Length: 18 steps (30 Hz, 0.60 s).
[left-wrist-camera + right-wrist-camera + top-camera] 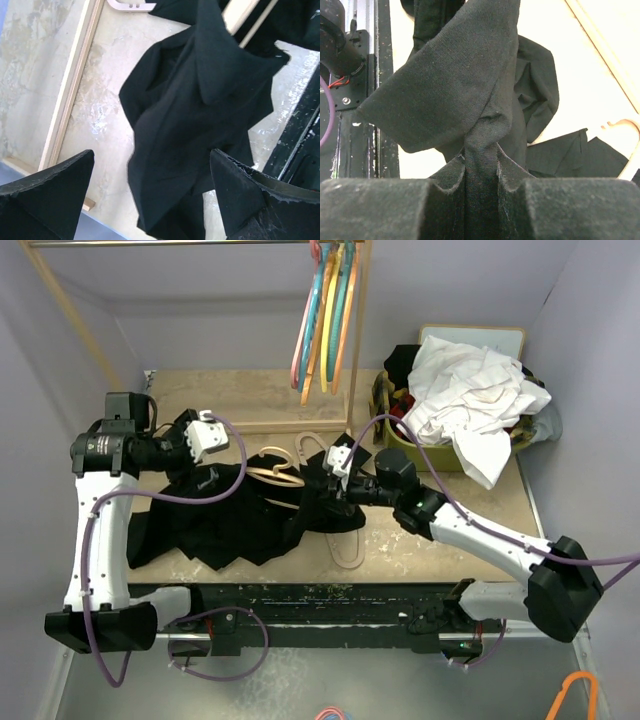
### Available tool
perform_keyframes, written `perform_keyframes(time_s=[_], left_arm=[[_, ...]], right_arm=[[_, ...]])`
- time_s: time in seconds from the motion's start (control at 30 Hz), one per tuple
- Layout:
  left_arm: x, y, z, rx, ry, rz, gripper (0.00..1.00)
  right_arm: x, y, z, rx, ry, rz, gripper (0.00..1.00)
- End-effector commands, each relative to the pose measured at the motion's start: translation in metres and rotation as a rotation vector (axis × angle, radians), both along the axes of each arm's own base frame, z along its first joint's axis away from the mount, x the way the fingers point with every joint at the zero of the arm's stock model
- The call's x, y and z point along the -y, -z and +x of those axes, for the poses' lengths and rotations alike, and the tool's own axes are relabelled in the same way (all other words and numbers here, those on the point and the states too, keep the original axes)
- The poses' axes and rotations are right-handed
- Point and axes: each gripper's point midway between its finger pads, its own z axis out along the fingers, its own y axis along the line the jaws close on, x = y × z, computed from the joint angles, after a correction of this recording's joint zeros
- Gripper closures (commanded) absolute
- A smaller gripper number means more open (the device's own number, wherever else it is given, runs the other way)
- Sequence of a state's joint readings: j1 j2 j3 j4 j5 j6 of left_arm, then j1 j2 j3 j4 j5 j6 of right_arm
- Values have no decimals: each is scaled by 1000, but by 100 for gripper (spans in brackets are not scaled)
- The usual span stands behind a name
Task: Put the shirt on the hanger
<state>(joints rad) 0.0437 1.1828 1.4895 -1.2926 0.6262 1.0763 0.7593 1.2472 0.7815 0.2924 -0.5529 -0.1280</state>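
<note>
The black shirt [225, 525] lies crumpled on the table, left of centre. My right gripper [335, 485] is shut on a bunched fold of it [485, 75] and holds that part up off the table. My left gripper [212, 472] is open above the shirt's far left part; in the left wrist view its fingers [60, 185] stand wide apart over the hanging black fabric [190, 120], not touching it. The cream-beige hanger [272, 468] sits in among the shirt's fabric, between the two grippers, its lower part hidden under fabric.
A pinkish-tan hanger [345, 548] lies by the right gripper, partly under it. Coloured hangers [325, 315] hang on a wooden rack at the back. A bin [395, 435] with white cloth [470, 400] stands back right. A black rail [300, 600] lines the near edge.
</note>
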Motion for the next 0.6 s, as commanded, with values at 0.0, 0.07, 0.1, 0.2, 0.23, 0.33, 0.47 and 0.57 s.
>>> perform_keyframes(time_s=[0.0, 0.07, 0.1, 0.2, 0.23, 0.33, 0.47, 0.57], left_arm=[[16, -18, -18, 8, 60, -96, 1], [30, -39, -26, 2, 91, -178, 0], [37, -52, -30, 2, 102, -225, 1], [51, -109, -43, 35, 90, -342, 1], [51, -133, -44, 68, 56, -367, 1], [32, -201, -36, 253, -144, -371, 1], [-64, -299, -5, 617, -854, -547, 1], [-139, -338, -32, 856, -1307, -668, 1]], right_arm=[[3, -24, 9, 35, 80, 67, 100], [3, -31, 10, 31, 97, 85, 100], [2, -39, 8, 25, 100, 97, 100], [-2, -74, 4, 25, 135, 137, 100], [-3, -88, 1, 40, 144, 143, 100], [-12, -130, -9, 81, 166, 143, 100], [-32, -176, -2, 70, 211, 114, 100], [-54, -205, 16, 84, 240, 97, 100]])
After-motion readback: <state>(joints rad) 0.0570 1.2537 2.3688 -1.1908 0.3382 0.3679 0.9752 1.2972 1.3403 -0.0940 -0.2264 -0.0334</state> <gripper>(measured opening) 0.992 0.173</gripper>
